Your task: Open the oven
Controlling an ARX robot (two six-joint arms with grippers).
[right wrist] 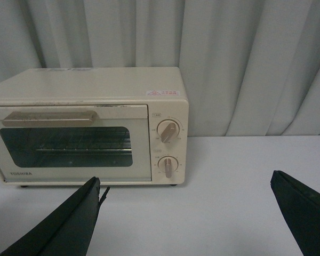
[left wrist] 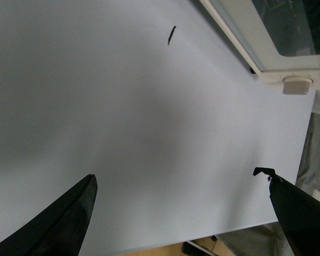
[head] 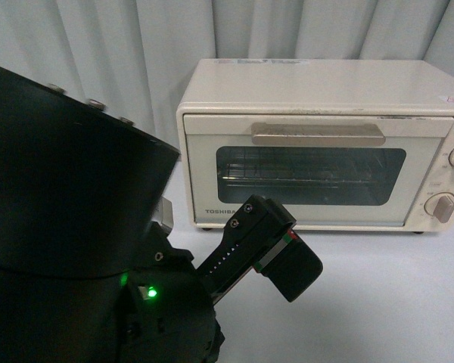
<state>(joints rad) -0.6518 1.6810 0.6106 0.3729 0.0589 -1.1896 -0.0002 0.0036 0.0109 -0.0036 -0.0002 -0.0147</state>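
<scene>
The cream-white oven (head: 310,91) stands at the back of the white table against a curtain. Its glass door (head: 310,175) is shut, with the beige bar handle (head: 318,134) across the top of the door. Two round knobs (right wrist: 168,131) sit on its right side. My left arm's wrist (head: 265,246) hangs low in front of the door's lower left. My left gripper (left wrist: 176,173) is open over bare table, with the oven's lower corner (left wrist: 266,61) and a beige knob (left wrist: 297,84) ahead of it. My right gripper (right wrist: 185,176) is open, back from the oven (right wrist: 90,85), holding nothing.
The left arm's dark body (head: 60,227) blocks the lower left of the front view. A small dark mark (left wrist: 172,35) lies on the white table (head: 393,302). The table's edge (left wrist: 202,237) shows in the left wrist view. A grey curtain (right wrist: 245,58) hangs behind.
</scene>
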